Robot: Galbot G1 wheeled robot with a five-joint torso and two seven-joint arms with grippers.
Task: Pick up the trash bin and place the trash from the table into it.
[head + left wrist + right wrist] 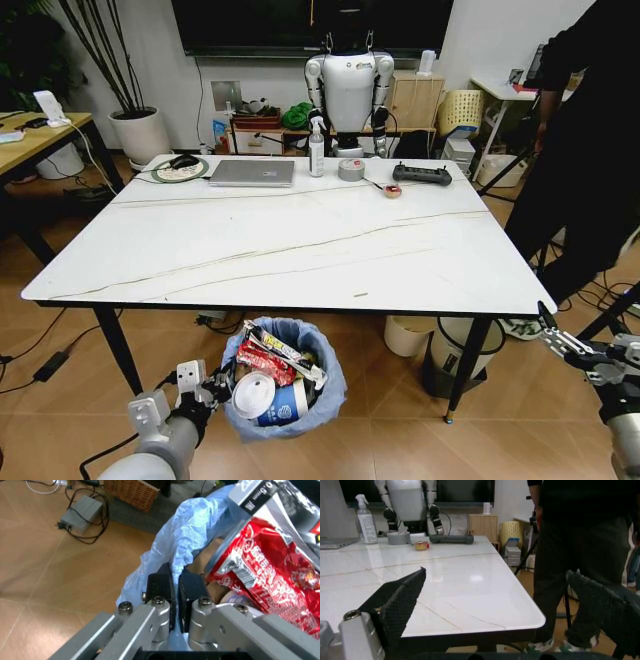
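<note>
Left wrist view: left gripper [176,588], black pads pinched tight on thin crinkled light-blue bag lining small round dark trash bin [285,378]. Just beyond pads: glossy red snack wrapper [275,588] among trash [275,375] filling bin. Bin sits on wood floor under near edge of white marble-look table [300,250]. Right gripper [553,333] beside table's near right corner, mesh-textured fingers spread wide, holding nothing.
</note>
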